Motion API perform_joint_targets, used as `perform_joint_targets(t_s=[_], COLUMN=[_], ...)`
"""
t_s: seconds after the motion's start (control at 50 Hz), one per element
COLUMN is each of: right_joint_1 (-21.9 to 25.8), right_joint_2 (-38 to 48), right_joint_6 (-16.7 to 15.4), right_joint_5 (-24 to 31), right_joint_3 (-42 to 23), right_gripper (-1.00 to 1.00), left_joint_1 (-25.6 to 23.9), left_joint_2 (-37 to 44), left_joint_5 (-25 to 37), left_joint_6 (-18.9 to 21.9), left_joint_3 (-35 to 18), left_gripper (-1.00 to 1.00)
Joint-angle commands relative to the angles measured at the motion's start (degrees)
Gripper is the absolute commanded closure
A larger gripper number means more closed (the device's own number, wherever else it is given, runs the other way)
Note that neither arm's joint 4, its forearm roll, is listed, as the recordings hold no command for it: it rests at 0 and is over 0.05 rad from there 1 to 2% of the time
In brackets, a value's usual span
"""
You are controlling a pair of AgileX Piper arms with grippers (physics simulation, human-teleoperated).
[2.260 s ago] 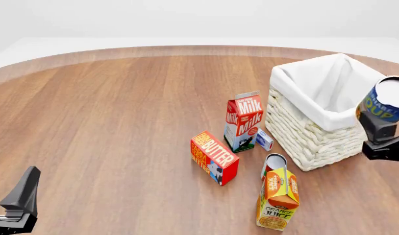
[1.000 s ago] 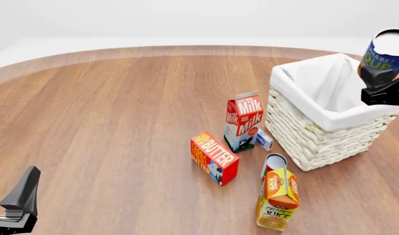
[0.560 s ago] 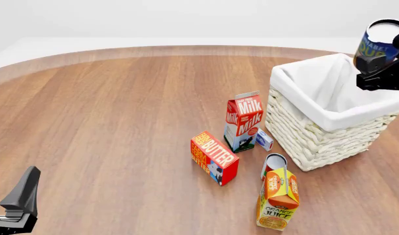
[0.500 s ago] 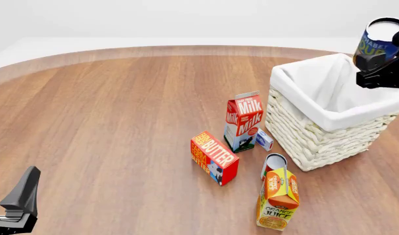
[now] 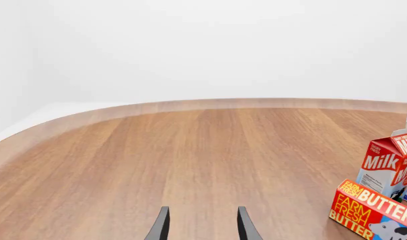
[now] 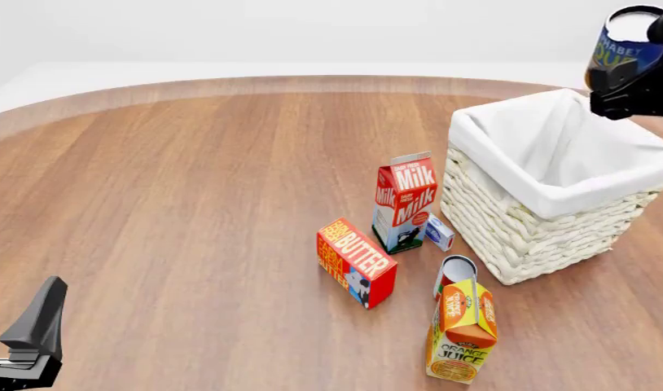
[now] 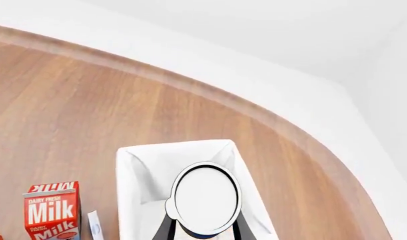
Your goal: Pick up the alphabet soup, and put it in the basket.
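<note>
Right hand (image 6: 636, 85) grasping soup (image 6: 620, 49), fingers clamped on can's lower sides; can upright, top right of front frame, held high so it passes over basket (image 6: 506, 220) rim. Wrist view: can top (image 7: 205, 197) lies over white liner, so release likely lands inside. Left hand (image 5: 201, 227) released, fingers apart, idle low left above table (image 6: 201, 179).

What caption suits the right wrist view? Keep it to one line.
Right gripper holds the alphabet soup above the basket, milk carton alongside.
</note>
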Motion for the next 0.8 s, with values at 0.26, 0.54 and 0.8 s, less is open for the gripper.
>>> perform_joint_targets(t_s=[0.26, 0.54, 0.8], right_joint_1=[1.88, 1.54, 1.0], right_joint_2=[6.67, 10.53, 13.55], right_joint_6=[3.12, 4.76, 4.21], right_joint_5=[3.86, 6.19, 7.98], right_joint_3=[-6.82, -10.16, -12.15], right_gripper=[1.0, 1.0, 1.0], left_joint_1=[0.0, 0.0, 0.0], left_joint_2=[0.0, 0.0, 0.0], left_joint_5=[0.0, 0.0, 0.0], left_joint_6=[0.0, 0.0, 0.0], left_joint_3=[0.0, 0.0, 0.0], left_gripper=[-1.0, -1.0, -1.0])
